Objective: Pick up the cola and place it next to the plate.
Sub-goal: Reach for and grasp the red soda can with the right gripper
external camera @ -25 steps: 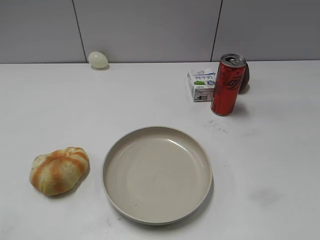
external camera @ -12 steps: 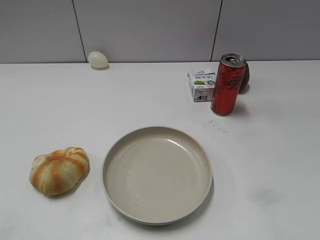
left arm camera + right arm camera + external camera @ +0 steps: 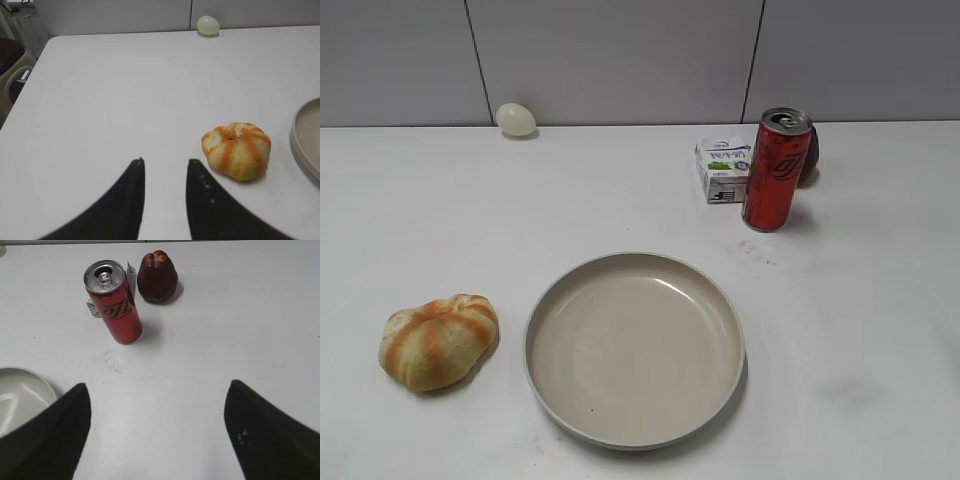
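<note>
The cola [image 3: 775, 170] is a tall slim red can standing upright at the back right of the white table; it also shows in the right wrist view [image 3: 114, 302]. The beige plate [image 3: 635, 430] lies at the front middle; its rim shows in the left wrist view [image 3: 301, 142] and the right wrist view [image 3: 35, 377]. My right gripper [image 3: 157, 387] is open wide and empty, nearer than the can and to its right. My left gripper [image 3: 165, 162] is open and empty, left of the bread roll. Neither gripper shows in the exterior view.
A dark red fruit [image 3: 157, 277] and a small white carton [image 3: 723, 170] stand right behind the can. An orange-striped bread roll [image 3: 438, 340] lies left of the plate. A pale egg [image 3: 516, 119] sits by the back wall. The table's left edge [image 3: 25, 85] is near.
</note>
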Robot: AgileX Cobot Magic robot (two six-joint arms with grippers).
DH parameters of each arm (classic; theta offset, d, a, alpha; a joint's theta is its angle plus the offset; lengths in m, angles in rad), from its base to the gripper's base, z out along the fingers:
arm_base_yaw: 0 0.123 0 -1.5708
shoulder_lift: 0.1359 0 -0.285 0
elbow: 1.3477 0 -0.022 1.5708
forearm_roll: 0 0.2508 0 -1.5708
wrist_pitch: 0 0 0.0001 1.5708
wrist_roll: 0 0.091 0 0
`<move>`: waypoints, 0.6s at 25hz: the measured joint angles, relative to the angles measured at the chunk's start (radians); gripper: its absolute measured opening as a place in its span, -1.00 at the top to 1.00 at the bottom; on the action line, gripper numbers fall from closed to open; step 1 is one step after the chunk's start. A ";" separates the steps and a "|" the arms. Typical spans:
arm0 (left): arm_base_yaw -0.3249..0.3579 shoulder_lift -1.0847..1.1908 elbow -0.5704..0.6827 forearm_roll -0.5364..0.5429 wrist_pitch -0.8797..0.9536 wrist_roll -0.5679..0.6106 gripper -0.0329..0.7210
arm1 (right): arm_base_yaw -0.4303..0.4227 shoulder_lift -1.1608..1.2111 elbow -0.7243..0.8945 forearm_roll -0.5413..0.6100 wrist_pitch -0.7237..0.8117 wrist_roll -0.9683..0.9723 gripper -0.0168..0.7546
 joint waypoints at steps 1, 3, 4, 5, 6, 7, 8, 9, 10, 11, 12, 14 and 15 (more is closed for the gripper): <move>0.000 0.000 0.000 0.000 0.000 0.000 0.30 | 0.000 0.052 -0.034 0.001 0.000 -0.001 -0.75; 0.000 0.000 0.000 0.000 0.000 0.000 0.30 | 0.000 0.166 -0.115 0.004 0.005 -0.015 -0.72; 0.000 0.000 0.000 0.000 0.000 0.000 0.30 | 0.000 0.211 -0.157 0.007 0.012 -0.021 -0.72; 0.000 0.000 0.000 0.000 0.000 0.000 0.30 | 0.000 0.261 -0.193 0.012 0.022 -0.026 -0.71; 0.000 0.000 0.000 0.000 0.000 0.000 0.30 | 0.000 0.309 -0.236 0.017 0.036 -0.031 -0.70; 0.000 0.000 0.000 0.000 0.000 0.000 0.30 | 0.000 0.355 -0.282 0.021 0.055 -0.034 -0.70; 0.000 0.000 0.000 0.000 0.000 0.000 0.30 | 0.000 0.400 -0.328 0.023 0.074 -0.036 -0.69; 0.000 0.000 0.000 0.000 0.000 0.000 0.31 | 0.000 0.437 -0.367 0.026 0.102 -0.037 -0.68; 0.000 0.000 0.000 0.000 0.000 0.000 0.31 | 0.001 0.481 -0.415 0.030 0.131 -0.037 -0.68; 0.000 0.000 0.000 0.000 0.000 0.000 0.31 | 0.002 0.517 -0.464 0.035 0.157 -0.038 -0.68; 0.000 0.000 0.000 0.000 0.000 0.000 0.31 | 0.007 0.561 -0.505 0.040 0.189 -0.039 -0.67; 0.000 0.000 0.000 0.000 0.000 0.000 0.31 | 0.026 0.647 -0.604 0.041 0.248 -0.039 -0.66; 0.000 0.000 0.000 0.000 0.000 0.000 0.31 | 0.042 0.682 -0.643 0.040 0.270 -0.039 -0.66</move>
